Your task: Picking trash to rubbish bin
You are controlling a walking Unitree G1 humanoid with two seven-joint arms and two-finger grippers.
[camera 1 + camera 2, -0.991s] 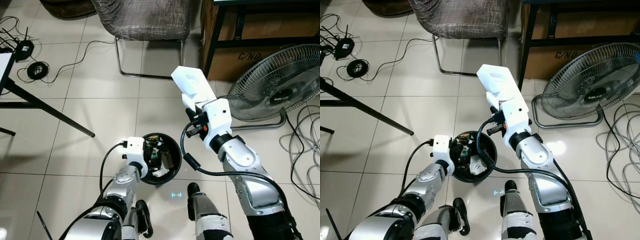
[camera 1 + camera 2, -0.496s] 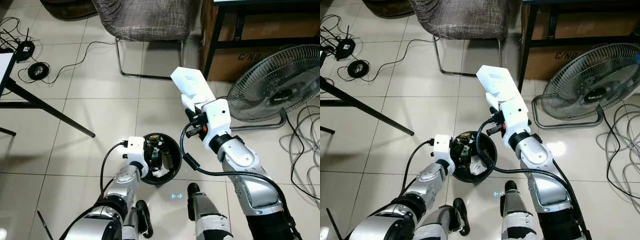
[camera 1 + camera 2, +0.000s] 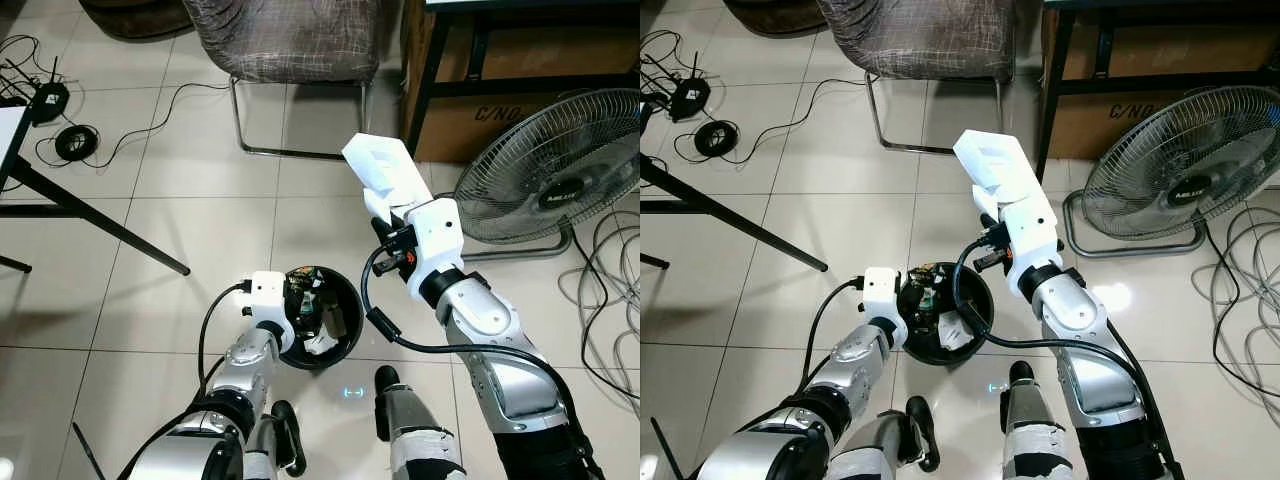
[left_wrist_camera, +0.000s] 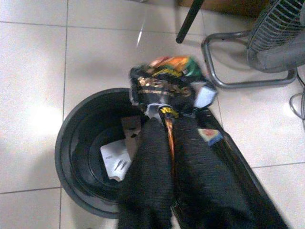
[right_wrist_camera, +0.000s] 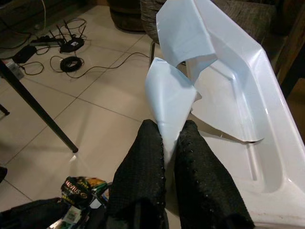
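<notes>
Your right gripper (image 5: 164, 157) holds the white plastic tray (image 3: 385, 170) up high by a torn flap pinched between its pressed-together fingers, probably keeping it out of the way while the other load goes in. Ahead stand the chair (image 3: 285, 40) and the fan (image 3: 555, 165), both well apart from the bin (image 3: 335, 320) on the tiles. Your left gripper (image 4: 167, 143) hangs over the bin's rim, clamped on a crumpled snack wrapper (image 4: 164, 86), ready to drop; paper scraps (image 4: 114, 155) already lie inside.
</notes>
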